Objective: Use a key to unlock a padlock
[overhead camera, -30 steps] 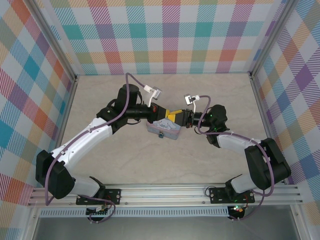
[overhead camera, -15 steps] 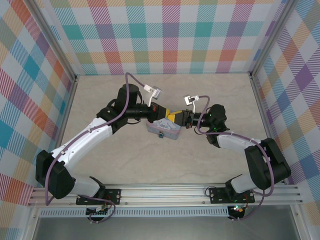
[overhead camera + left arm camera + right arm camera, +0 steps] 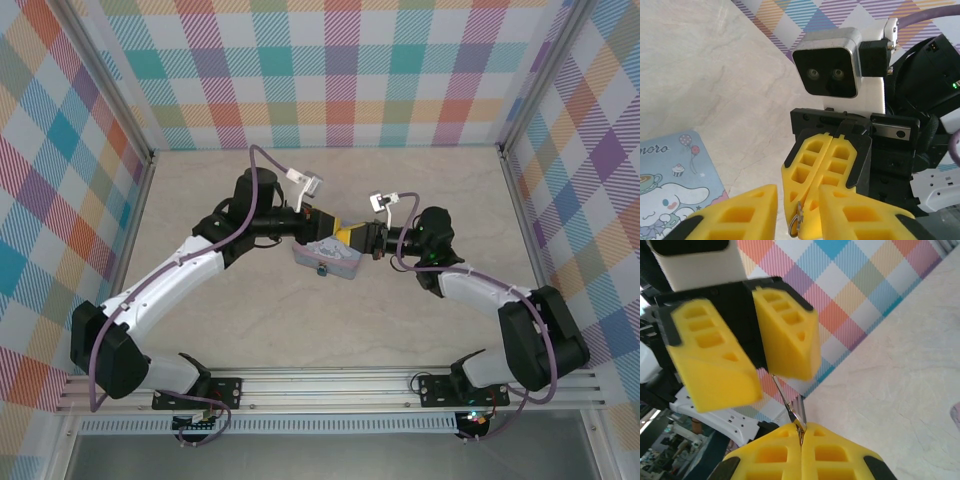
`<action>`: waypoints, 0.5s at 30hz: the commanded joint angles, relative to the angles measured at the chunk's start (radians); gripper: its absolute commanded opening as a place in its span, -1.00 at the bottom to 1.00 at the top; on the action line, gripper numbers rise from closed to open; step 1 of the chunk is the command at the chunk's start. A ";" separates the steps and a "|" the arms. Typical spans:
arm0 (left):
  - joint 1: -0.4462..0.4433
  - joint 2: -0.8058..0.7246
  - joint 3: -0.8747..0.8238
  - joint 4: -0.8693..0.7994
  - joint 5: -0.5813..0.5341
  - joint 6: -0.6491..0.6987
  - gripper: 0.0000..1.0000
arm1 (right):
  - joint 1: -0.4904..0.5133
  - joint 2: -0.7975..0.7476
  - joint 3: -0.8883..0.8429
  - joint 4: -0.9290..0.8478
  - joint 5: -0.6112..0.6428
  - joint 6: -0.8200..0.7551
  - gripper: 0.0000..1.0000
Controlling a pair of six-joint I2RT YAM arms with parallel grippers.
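Note:
My right gripper [image 3: 801, 427] is shut on the key [image 3: 787, 402], a thin metal sliver sticking out of its yellow fingertips. The key points at my left gripper [image 3: 765, 372], whose fingers stand apart just ahead. In the left wrist view my left gripper [image 3: 797, 194] is open, and the key [image 3: 799, 222] with its small ring hangs from the shut right gripper [image 3: 809, 217] in that gap. From above, the left gripper [image 3: 332, 228] and right gripper [image 3: 358, 236] meet nose to nose over the tin. A small grey piece [image 3: 322, 268] at the tin's near edge may be the padlock; I cannot tell.
The pale blue cartoon-printed tin [image 3: 330, 258] lies on the beige table [image 3: 420, 180] just below the grippers; its corner [image 3: 675, 185] is in the left wrist view. Checked walls close in the back and both sides. Purple cables loop off both wrists.
Both grippers stay nose to nose above the tin. The left gripper has opened slightly and the right arm's elbow has shifted a little to the right.

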State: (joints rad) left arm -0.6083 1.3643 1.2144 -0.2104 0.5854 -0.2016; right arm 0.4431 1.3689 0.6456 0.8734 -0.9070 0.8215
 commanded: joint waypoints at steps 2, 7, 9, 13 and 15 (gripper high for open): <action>-0.008 -0.072 -0.009 -0.011 -0.097 0.016 -0.11 | 0.006 -0.074 0.027 -0.324 0.055 -0.188 -0.94; 0.040 -0.116 -0.074 0.001 -0.154 -0.043 0.26 | 0.005 -0.124 0.049 -0.607 0.163 -0.325 -0.94; 0.070 -0.140 -0.141 0.036 -0.152 -0.090 0.37 | 0.006 -0.123 0.051 -0.669 0.213 -0.342 -0.94; 0.102 -0.195 -0.290 0.099 -0.152 -0.140 0.51 | 0.006 -0.080 0.045 -0.671 0.262 -0.317 -0.94; 0.104 -0.231 -0.370 0.124 -0.162 -0.139 0.60 | 0.006 -0.043 0.046 -0.652 0.286 -0.293 -0.94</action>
State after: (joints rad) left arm -0.5125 1.1835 0.9188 -0.1406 0.4389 -0.3069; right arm 0.4431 1.2854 0.6643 0.2638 -0.6827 0.5407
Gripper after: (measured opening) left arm 0.786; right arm 0.057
